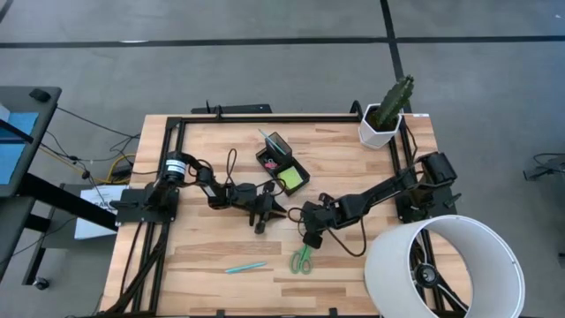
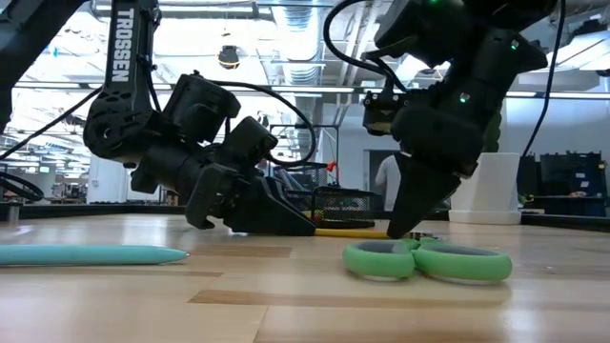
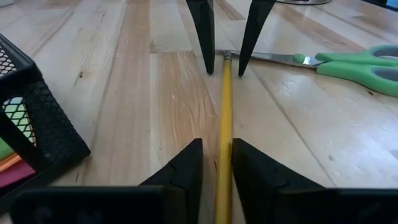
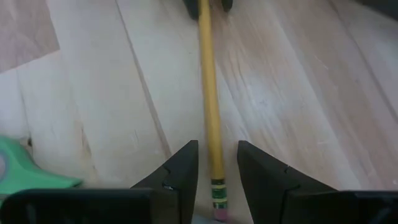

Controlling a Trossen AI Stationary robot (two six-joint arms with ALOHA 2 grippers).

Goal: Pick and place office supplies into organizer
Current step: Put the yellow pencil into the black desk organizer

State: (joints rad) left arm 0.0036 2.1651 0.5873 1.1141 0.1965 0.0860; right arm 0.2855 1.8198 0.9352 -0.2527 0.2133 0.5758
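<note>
A yellow pencil [image 3: 224,118] lies flat on the wooden table between my two grippers. My left gripper [image 3: 217,168] is open and low over the table, its fingers on either side of one end of the pencil. My right gripper [image 4: 217,168] is open and points down, straddling the eraser end [image 4: 217,190]. The green-handled scissors [image 1: 302,259] lie flat just on the near side of the right gripper. A teal pen [image 1: 244,267] lies near the near edge. The black organizer [image 1: 282,163] stands farther back with a lime-green pad [image 1: 289,179] in its tray. My left gripper has the pencil's shaft [image 3: 225,155] lying close against one finger [image 3: 249,171]; I cannot tell whether they touch. My right gripper touches nothing that shows; the pencil lies in the gap with room on both sides.
A white plant pot [image 1: 381,126] stands at the far right corner. A large white cylinder [image 1: 441,265] sits at the near right corner. A black frame rail [image 1: 265,117] runs around the table. Bare wood lies between the teal pen and the left arm.
</note>
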